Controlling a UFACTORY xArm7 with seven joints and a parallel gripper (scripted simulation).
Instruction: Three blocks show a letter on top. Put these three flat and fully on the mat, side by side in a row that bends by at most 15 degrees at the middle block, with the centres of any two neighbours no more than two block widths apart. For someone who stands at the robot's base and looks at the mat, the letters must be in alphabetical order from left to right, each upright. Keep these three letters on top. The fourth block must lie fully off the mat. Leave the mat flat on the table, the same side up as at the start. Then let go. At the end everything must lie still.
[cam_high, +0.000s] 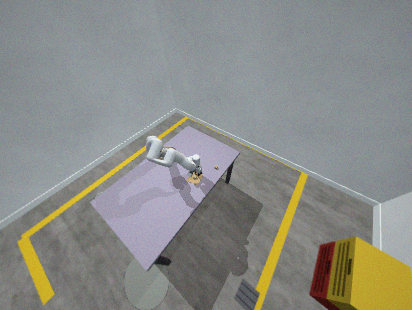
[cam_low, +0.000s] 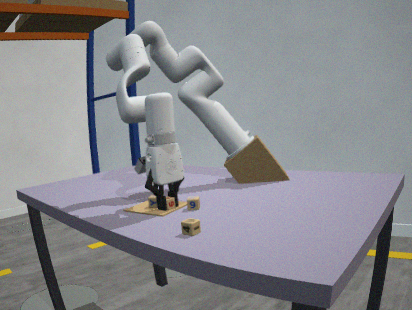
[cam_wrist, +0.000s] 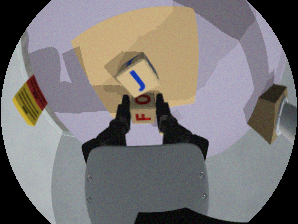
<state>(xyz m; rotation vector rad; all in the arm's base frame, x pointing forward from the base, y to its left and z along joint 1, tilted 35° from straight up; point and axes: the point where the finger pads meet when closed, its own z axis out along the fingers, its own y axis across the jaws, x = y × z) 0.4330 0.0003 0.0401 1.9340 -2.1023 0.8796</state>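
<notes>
A tan mat (cam_wrist: 143, 56) lies on the lilac table. On it stands a block with a blue J (cam_wrist: 137, 78) on top. Right in front of it sits a block with red lettering (cam_wrist: 143, 111), resting on the mat between my fingers. My gripper (cam_wrist: 143, 101) is low over the mat, its fingers slightly apart from the block's sides. In the exterior view the gripper (cam_low: 165, 201) stands upright over the mat (cam_low: 155, 209), with the red-lettered block (cam_low: 171, 202) at its tips. A third block (cam_low: 193, 203) sits just beside the mat's right end. A fourth block (cam_low: 190, 226) lies off the mat nearer the table's front.
The arm's tan base wedge (cam_low: 255, 162) stands on the table behind the mat. The wedge (cam_wrist: 266, 112) shows at the right of the wrist view, off the mat. A yellow and red crate (cam_high: 357, 275) stands on the floor, far from the table.
</notes>
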